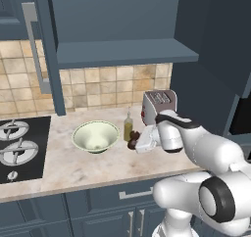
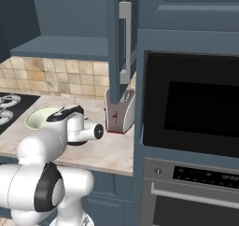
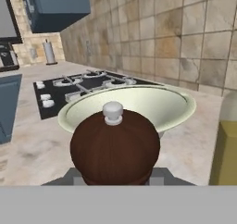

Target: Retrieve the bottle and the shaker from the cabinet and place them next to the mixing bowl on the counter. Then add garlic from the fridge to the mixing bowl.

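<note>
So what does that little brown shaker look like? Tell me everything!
The shaker is small, dark reddish-brown and looks like wood, with a rounded top and a small pale knob. It stands upright, low at the counter, beside the bottle, on the side away from the mixing bowl. The hand is right at it, seemingly gripping it, though the fingers are hidden.

Two rear views, one close-up

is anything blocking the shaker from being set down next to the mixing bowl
Nothing visible does. The shaker sits right at the gripper, low over the counter, with the mixing bowl just beyond it. The bottle stands beside it, off the path.
</note>
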